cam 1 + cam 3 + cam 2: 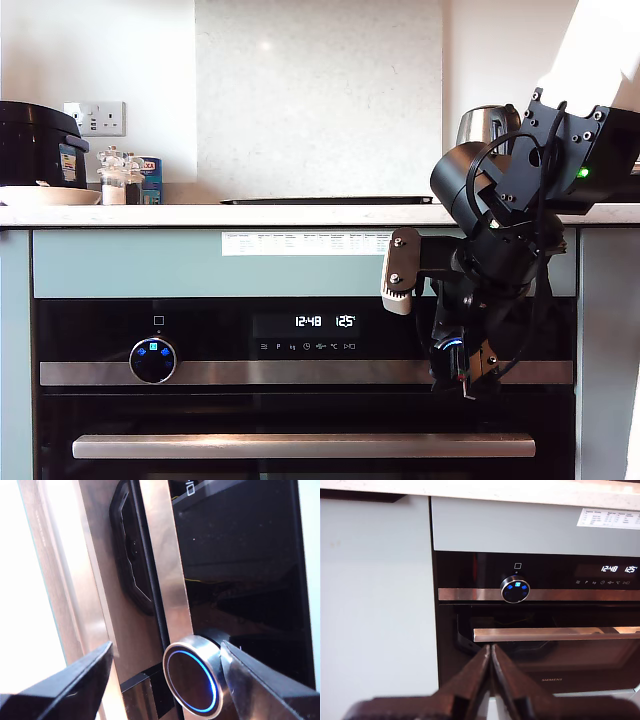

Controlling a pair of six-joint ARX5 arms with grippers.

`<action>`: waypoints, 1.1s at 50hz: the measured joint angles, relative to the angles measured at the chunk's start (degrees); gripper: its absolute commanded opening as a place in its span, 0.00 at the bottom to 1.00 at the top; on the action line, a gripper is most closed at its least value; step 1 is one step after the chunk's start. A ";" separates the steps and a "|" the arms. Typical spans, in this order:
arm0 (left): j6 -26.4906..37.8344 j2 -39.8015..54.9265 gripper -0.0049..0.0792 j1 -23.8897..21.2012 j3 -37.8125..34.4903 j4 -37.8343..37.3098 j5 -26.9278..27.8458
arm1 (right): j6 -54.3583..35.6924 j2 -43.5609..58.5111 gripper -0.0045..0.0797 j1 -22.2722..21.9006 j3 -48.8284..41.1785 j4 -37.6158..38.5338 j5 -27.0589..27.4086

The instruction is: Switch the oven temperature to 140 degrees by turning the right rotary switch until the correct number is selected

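Observation:
The oven (300, 410) is black glass with a steel band and a long bar handle (300, 446). Its display (325, 321) reads 12:48 and 125. The right rotary switch (192, 680), a dark knob with a glowing blue ring, sits between the fingers of my second gripper (167, 647). That gripper is open. One finger (250, 680) is close against the knob and the other finger (75, 680) stands well apart. In the exterior view my second gripper (455, 365) covers the switch; only a blue glow shows. My first gripper (490, 652) is shut on nothing, back from the oven (470, 570), facing the icon knob (515, 590).
The knob with blue icons (153, 360) is at the exterior view's left. On the worktop (200, 214) stand a black cooker (35, 145), jars (118, 180), a hob (325, 200) and a kettle (485, 125). Pale green cabinet fronts (15, 350) flank the oven.

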 measured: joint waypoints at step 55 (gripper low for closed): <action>0.00 0.00 0.03 0.00 0.00 0.00 0.00 | 0.04 -1.09 0.79 -1.01 0.61 -3.52 4.15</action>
